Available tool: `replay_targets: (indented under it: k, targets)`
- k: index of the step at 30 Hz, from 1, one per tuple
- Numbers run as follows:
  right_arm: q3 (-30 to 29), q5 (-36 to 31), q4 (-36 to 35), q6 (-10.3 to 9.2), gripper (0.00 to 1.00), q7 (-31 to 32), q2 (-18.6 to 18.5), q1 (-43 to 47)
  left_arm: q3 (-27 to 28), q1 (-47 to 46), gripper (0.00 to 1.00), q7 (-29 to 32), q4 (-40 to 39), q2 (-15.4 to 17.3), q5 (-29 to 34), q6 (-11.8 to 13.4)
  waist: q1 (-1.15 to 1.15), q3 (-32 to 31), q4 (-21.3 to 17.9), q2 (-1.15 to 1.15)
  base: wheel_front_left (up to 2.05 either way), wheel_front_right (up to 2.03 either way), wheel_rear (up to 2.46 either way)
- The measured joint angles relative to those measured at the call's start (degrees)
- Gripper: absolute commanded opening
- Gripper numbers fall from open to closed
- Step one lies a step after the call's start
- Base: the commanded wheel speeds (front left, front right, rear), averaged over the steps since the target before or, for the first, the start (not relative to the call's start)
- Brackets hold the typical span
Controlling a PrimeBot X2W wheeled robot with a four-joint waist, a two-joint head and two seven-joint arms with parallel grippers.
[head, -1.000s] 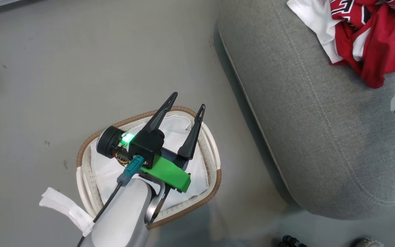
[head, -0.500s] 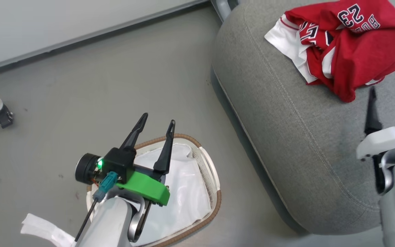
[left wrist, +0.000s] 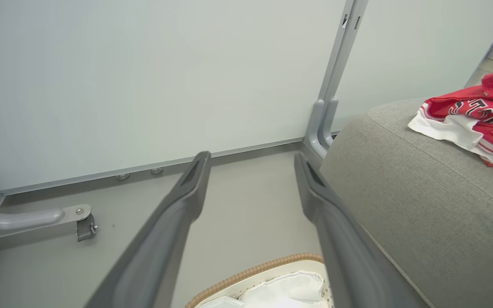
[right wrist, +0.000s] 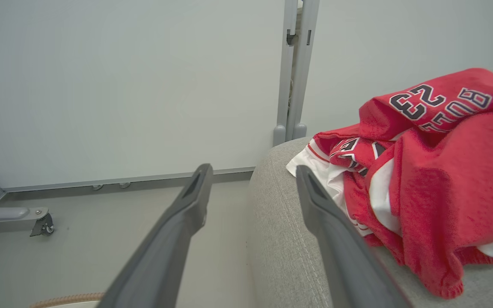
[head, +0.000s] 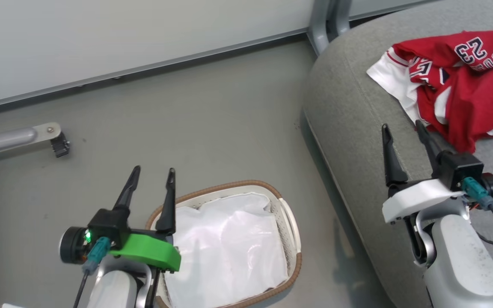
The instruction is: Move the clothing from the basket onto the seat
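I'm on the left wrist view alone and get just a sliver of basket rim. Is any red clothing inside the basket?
Observer: No. From the head view, the oval white perforated plastic basket holds just its plain white sheet liner.
Operator: What's the right claw doing?
Observer: The right claw hangs open above the grey woven-fabric seat cushion, with nothing between its fingers.
Operator: How does the garment lie?
Observer: The red basketball jersey is bunched on the cushion, with the number 23 facing up.
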Motion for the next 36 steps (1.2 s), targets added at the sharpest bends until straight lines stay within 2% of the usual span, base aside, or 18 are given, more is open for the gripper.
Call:
replay_targets:
  k: [7,14,19,26,27,31,36]
  targets:
    - [2.38,1.1,0.51,0.0,1.0,0.0,0.32,2.95,5.55,3.14,1.0,0.0,0.52,0.01,-0.21,2.42,0.0,-2.27,3.58,0.0,0.0,0.0,0.0]
    - [3.49,2.88,1.49,0.0,1.0,0.0,0.44,5.74,9.47,6.17,1.0,0.0,1.51,0.02,-0.75,3.07,0.0,-4.61,6.27,0.0,0.0,0.0,0.0]
    - [3.59,3.26,2.0,0.0,1.0,0.0,0.43,7.25,10.2,8.5,1.0,0.0,1.79,0.02,-1.47,3.91,0.0,-6.15,7.19,0.0,0.0,0.0,0.0]
    - [3.57,3.55,2.86,0.0,1.0,0.0,0.42,8.87,10.59,9.97,1.0,0.0,2.63,0.02,-4.36,2.92,0.0,-7.47,7.77,0.0,0.0,0.0,0.0]
    - [3.55,3.55,3.03,0.0,0.0,0.0,0.45,8.95,10.58,10.07,0.0,0.0,2.91,0.0,-4.92,2.76,0.0,-7.59,7.81,0.0,0.0,0.0,0.0]
    - [3.57,3.56,4.85,0.0,0.0,0.14,0.82,10.05,10.47,10.15,0.0,0.04,4.87,-0.24,-4.95,2.77,0.0,-7.63,7.82,0.0,0.0,0.0,0.0]
    - [2.97,8.09,5.06,0.0,0.0,1.56,0.91,10.53,10.99,10.15,0.0,1.68,5.27,-0.33,-9.09,2.68,0.0,-7.82,7.82,0.0,0.0,0.0,0.0]
